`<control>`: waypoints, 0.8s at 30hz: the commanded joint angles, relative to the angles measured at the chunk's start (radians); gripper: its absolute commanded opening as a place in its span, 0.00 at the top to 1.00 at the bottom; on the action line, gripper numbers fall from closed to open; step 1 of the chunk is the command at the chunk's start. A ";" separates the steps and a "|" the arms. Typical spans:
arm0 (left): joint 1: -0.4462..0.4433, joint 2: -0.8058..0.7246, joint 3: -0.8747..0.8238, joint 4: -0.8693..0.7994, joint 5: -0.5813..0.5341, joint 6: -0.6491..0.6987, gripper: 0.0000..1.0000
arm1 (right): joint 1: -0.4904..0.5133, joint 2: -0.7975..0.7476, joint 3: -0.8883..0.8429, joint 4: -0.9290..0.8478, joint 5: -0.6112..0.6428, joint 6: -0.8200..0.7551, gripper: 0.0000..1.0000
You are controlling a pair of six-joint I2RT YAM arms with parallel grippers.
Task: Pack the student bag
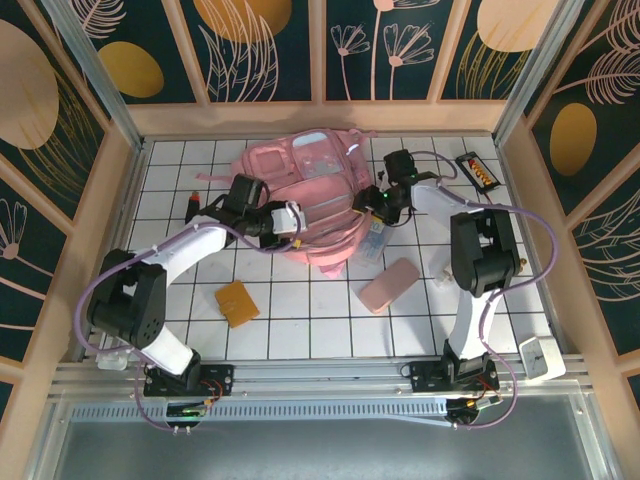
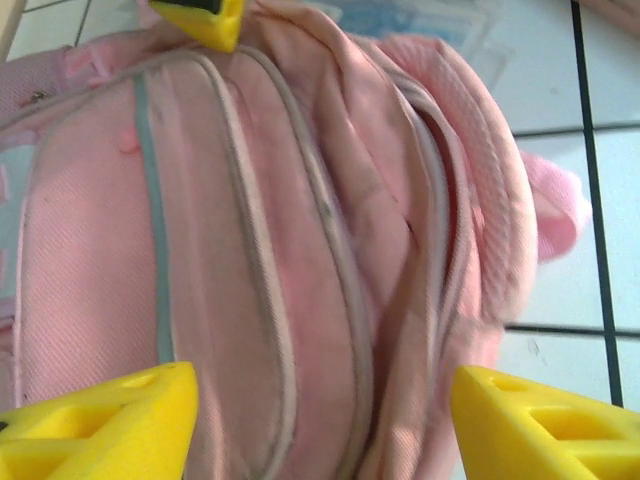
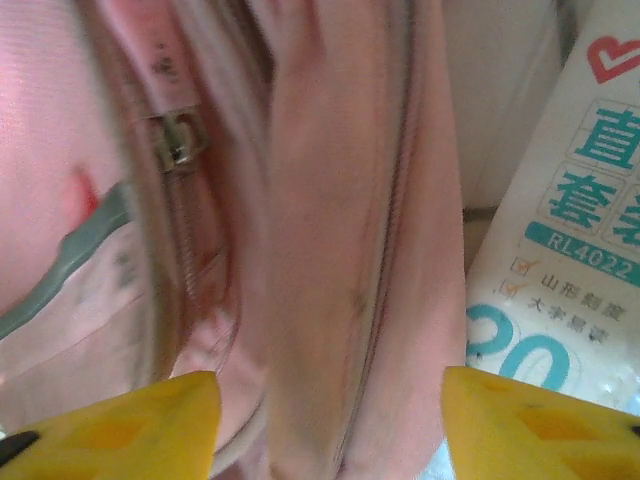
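Bearing "RL4022", a packet flanks the student bag.

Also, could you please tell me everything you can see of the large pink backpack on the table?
The large soft pink fabric backpack lies slumped in the middle of the white gridded table, front pockets up. Grey-edged zips curve across it, beside a pale grey-green strip; a metal zip pull shows. The left pincer and right pincer straddle its folds, jaws apart; contact is unclear. A white packet with teal print lies beside its edge.
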 commanded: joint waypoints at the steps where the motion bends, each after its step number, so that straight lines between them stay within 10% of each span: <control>1: -0.001 -0.065 -0.114 -0.024 -0.052 0.183 0.31 | 0.009 0.019 0.040 0.061 -0.036 0.038 0.63; 5: -0.002 -0.087 -0.198 0.070 -0.086 0.260 0.29 | 0.009 0.031 0.032 0.158 -0.147 0.065 0.96; 11: -0.007 0.000 -0.158 0.156 -0.117 0.248 0.33 | 0.002 0.070 0.117 0.201 -0.199 0.037 1.00; 24: -0.023 0.077 -0.019 0.255 0.283 -0.054 1.00 | -0.099 0.184 0.237 0.321 -0.196 -0.016 0.98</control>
